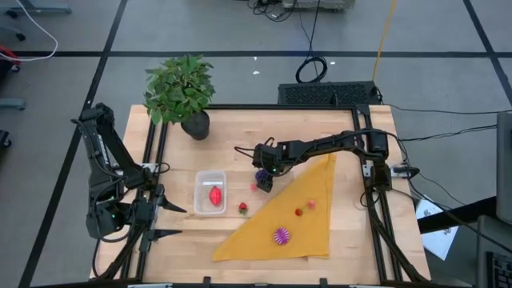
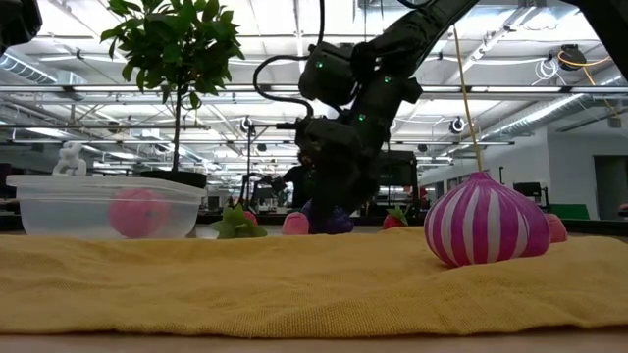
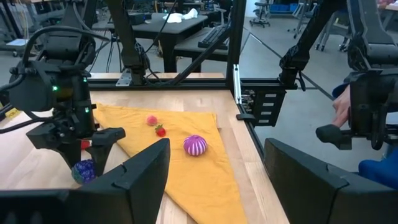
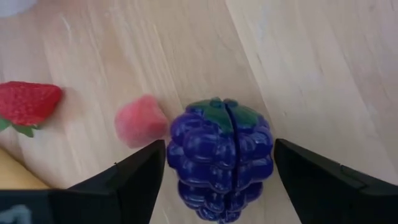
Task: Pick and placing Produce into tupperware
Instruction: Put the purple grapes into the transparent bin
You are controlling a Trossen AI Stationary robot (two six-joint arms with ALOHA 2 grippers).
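Bumpy purple grapes (image 4: 221,158) with a green cap are seen on the bare wood, flanked but not touched by the right gripper (image 1: 263,178), fingers spread wide. Rounded clear tupperware (image 1: 210,193) is parked beside the mustard cloth (image 1: 290,222); a red piece (image 1: 214,196) sits inside. Left gripper (image 1: 166,222) is gaping, idle at the table's left edge.

Pale wooden table (image 1: 352,240) with visible grain and a smooth matt finish. A mustard-yellow cloth (image 1: 308,228) of coarse woven texture. A clear, slightly cloudy plastic box (image 1: 210,192). Glossy purple plastic grapes (image 4: 222,158) with a green top, beside a matt, fuzzy-looking pink fruit (image 4: 141,120). A shiny striped purple onion (image 2: 486,221)
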